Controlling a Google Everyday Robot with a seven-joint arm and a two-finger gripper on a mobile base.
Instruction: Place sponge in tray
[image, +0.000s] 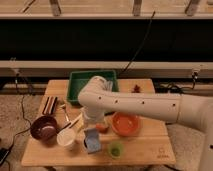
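The sponge (92, 140), a small blue-grey block, lies on the wooden table (150, 150) near the front, between a white cup (65, 138) and a green cup (116, 148). The green tray (80, 82) sits at the back of the table; my arm covers its front right part. My white arm reaches in from the right and bends down, with the gripper (93, 121) just above and behind the sponge.
An orange bowl (125, 124) stands right of the gripper, with a small orange object (102, 128) beside it. A dark maroon bowl (44, 127) and a wooden rack (49, 105) are at the left. A small dark red item (136, 89) lies at the back right. Utensils (65, 112) lie left of the gripper.
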